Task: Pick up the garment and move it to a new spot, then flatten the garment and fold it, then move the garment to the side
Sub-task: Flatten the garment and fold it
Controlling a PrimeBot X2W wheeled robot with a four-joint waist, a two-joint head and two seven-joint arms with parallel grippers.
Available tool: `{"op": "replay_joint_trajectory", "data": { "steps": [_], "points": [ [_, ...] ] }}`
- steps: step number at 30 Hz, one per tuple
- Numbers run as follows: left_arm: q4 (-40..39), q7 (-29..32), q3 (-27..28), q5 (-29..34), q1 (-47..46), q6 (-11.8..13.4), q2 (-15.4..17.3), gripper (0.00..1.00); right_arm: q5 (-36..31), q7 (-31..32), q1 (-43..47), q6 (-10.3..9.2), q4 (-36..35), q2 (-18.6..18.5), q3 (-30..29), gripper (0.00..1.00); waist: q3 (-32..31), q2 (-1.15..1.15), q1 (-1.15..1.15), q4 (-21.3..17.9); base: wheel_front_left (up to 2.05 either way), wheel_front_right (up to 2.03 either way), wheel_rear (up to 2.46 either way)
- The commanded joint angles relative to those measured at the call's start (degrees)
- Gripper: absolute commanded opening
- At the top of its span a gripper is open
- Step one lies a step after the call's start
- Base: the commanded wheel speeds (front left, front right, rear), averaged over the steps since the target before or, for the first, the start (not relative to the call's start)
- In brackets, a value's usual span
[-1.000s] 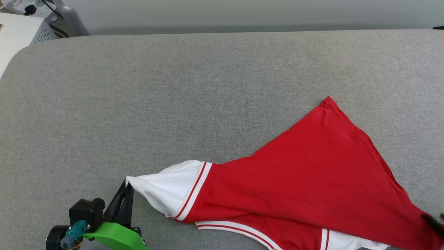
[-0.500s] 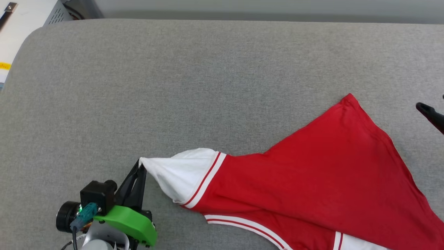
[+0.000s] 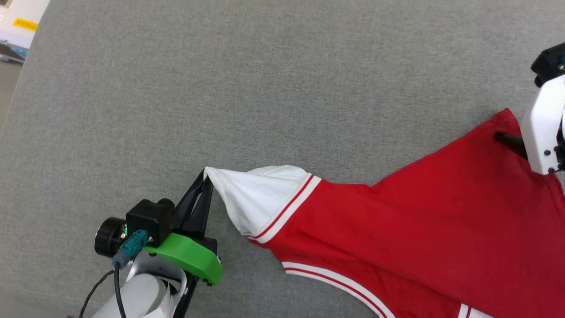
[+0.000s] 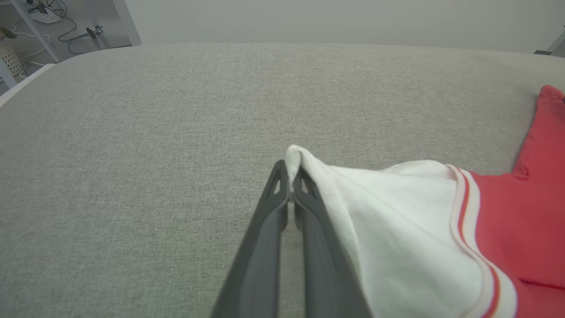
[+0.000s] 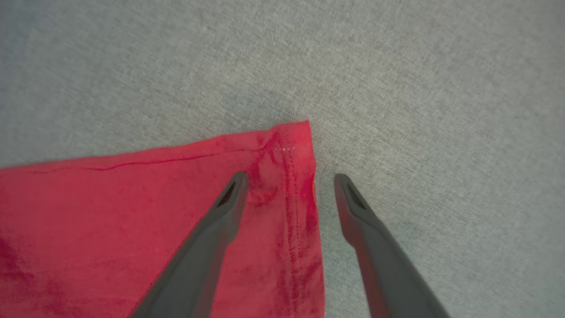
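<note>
Your left gripper (image 4: 289, 172) is clamped on the white sleeve tip (image 3: 220, 176) of the garment (image 3: 419, 221), which lies on the grey pad (image 3: 265, 79), toward its right. Your right gripper (image 5: 287, 176) hangs wide open astride the red hem corner (image 5: 293, 137), one finger over cloth, one over bare pad. Close too high and you miss the corner. Catch only one layer and it may slip under tension. Nothing blocks you; a white unit (image 3: 17, 22) sits off the pad's far left.

Grey fabric-covered surface (image 3: 265, 88), red garment (image 3: 441, 212) with white sleeves on its near right part.
</note>
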Motion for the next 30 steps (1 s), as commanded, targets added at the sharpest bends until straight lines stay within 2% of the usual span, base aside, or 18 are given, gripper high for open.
{"op": "replay_joint_trajectory", "data": {
  "steps": [1,6,7,8,10,11,12,19,24,30],
  "points": [
    [0.5,-0.6,0.1,0.4,-1.4,-0.4,-0.4,0.0,-0.8,-0.7,-0.7,-0.04,1.7,0.2,1.7,1.0,2.5,0.0,0.0,2.1,0.0,0.0,0.0],
    [2.3,-1.3,0.3,0.2,-2.1,-1.0,-1.1,0.0,1.5,-3.1,1.5,-0.04,6.3,0.2,9.0,1.0,2.8,0.0,0.0,1.9,0.0,0.0,0.0],
    [2.6,-1.4,0.4,0.1,-2.0,-1.0,-1.1,0.0,2.4,-3.6,1.6,-0.04,6.6,0.2,9.4,0.82,2.6,0.0,0.0,1.6,0.0,0.0,0.0],
    [2.9,-1.5,0.5,0.0,-1.9,-1.0,-1.0,0.0,3.0,-4.6,1.6,-0.04,6.8,0.0,9.8,0.0,2.3,0.0,0.0,1.3,0.0,0.0,0.0],
    [3.5,-1.7,0.6,-0.2,-1.7,-1.2,-1.0,0.0,3.6,-6.8,1.3,-0.04,6.6,-0.9,10.6,0.0,1.4,0.0,0.0,0.9,0.0,0.0,0.0],
    [4.2,-1.9,0.9,-0.3,-1.5,-1.4,-0.8,0.0,5.3,-12.3,0.3,-0.04,5.6,-1.3,9.8,0.0,-0.4,0.0,0.0,-0.1,0.0,0.0,0.0],
    [4.4,-2.0,1.1,-0.2,-1.3,-1.4,-0.6,0.0,5.7,-14.9,0.0,-0.04,4.9,-1.4,9.3,0.0,-1.3,0.0,0.0,-0.5,0.0,0.0,0.0],
    [3.3,-2.2,2.4,1.0,-3.0,-1.5,1.8,0.0,7.8,-29.7,-0.3,-0.04,1.3,-2.6,4.7,0.0,-7.0,0.0,0.0,-2.9,0.0,0.0,0.0],
    [1.4,-0.6,3.5,2.1,-8.6,-2.3,3.6,0.0,7.5,-35.0,0.2,-0.04,-2.5,-3.0,2.3,0.0,-9.6,0.0,0.0,-4.9,0.0,0.0,0.0],
    [-0.7,3.7,3.8,4.8,-19.6,-4.2,5.5,0.0,4.9,-37.9,-1.4,-0.04,-6.3,-1.6,-1.0,0.0,-9.5,0.0,0.0,-7.0,0.0,0.0,0.0]
  ]
}}
